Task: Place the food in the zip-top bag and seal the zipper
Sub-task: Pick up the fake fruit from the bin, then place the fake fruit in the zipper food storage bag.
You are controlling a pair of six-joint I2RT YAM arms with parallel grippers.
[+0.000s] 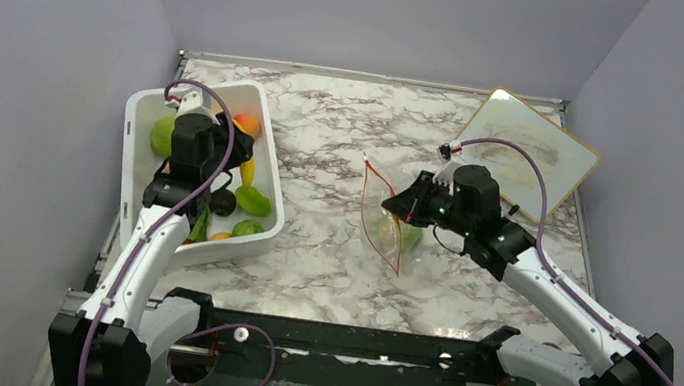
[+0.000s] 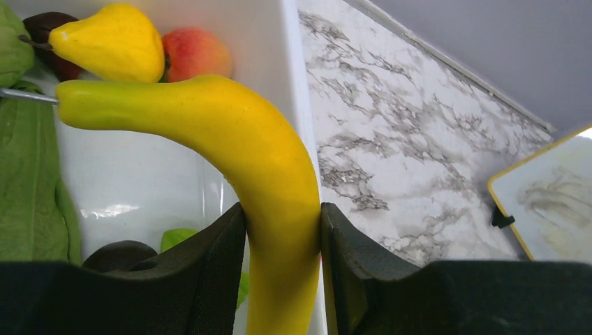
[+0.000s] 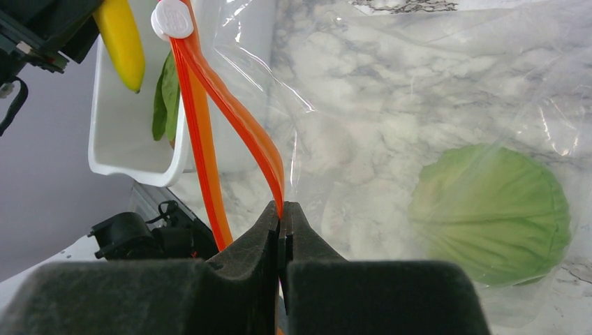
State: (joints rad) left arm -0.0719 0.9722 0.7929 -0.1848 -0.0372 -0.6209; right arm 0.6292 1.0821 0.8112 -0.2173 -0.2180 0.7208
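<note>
My left gripper (image 2: 283,216) is shut on a yellow banana (image 2: 265,153), held over the white tub (image 2: 258,42) at the table's left (image 1: 139,185). More food lies in the tub: a yellow pear (image 2: 112,42), a peach (image 2: 195,52), a green leaf (image 2: 28,174) and a dark piece (image 2: 119,255). My right gripper (image 3: 281,209) is shut on one side of the red-orange zipper (image 3: 237,118), holding the zip-top bag (image 1: 384,221) upright with its mouth spread. The white slider (image 3: 172,19) sits at the strip's far end. A green leafy vegetable (image 3: 492,213) lies inside the bag.
A yellow-framed white board (image 1: 525,153) leans at the back right. Grey walls close in the left, back and right sides. A black rail (image 1: 338,339) runs along the near edge between the arm bases.
</note>
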